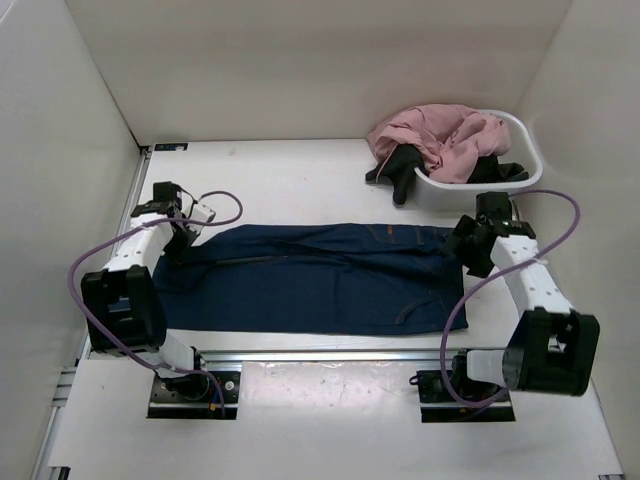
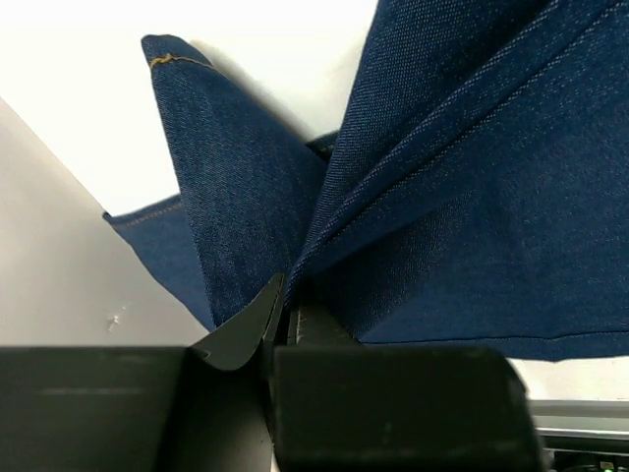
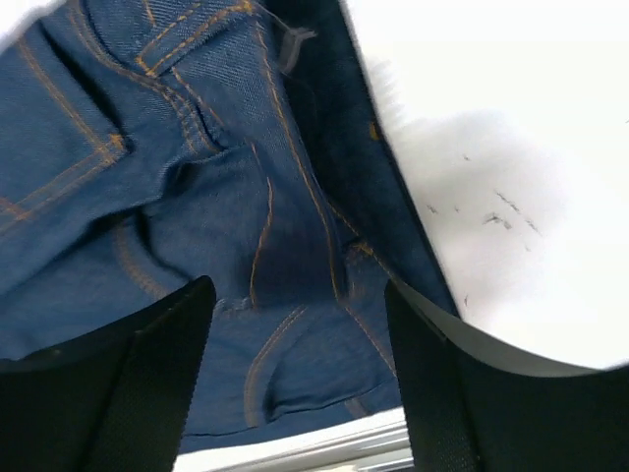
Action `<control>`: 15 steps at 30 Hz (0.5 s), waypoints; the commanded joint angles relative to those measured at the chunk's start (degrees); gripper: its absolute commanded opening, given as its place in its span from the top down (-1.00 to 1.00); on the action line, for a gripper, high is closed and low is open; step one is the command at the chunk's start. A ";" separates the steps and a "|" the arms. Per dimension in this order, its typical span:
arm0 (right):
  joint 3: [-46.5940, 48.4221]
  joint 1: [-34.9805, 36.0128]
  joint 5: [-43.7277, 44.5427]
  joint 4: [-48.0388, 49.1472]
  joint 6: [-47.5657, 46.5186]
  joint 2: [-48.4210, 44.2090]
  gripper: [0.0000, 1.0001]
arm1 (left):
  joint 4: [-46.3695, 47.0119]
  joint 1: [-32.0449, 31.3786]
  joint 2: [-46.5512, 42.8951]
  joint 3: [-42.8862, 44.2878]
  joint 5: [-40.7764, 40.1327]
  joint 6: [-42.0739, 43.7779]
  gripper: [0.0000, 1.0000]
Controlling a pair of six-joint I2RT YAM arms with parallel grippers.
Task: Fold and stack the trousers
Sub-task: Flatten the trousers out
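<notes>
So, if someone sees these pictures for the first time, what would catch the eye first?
Dark blue trousers lie flat across the middle of the table. The left gripper is shut on their left end; the right gripper stands open over the waistband end. At the far right, a white basket holds a pink garment.

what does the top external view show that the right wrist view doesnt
Only top external: the whole trousers spread across the table, the left gripper at the leg end, and the basket holding the pink garment and black garment. Only right wrist: the orange stitching and a belt loop up close, between its open fingers. Both: the trousers' waist end, the right gripper over it, and bare white table.
</notes>
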 commanded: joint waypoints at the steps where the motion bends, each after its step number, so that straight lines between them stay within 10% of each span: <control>1: 4.08 -0.97 5.33 -4.50 11.95 -5.47 -0.54 | 0.02 0.44 -3.35 -2.38 -0.74 -1.07 0.72; 15: 17.63 -2.02 6.15 -5.82 8.49 16.83 -0.67 | 0.02 0.44 -3.17 -1.86 0.49 -2.22 0.72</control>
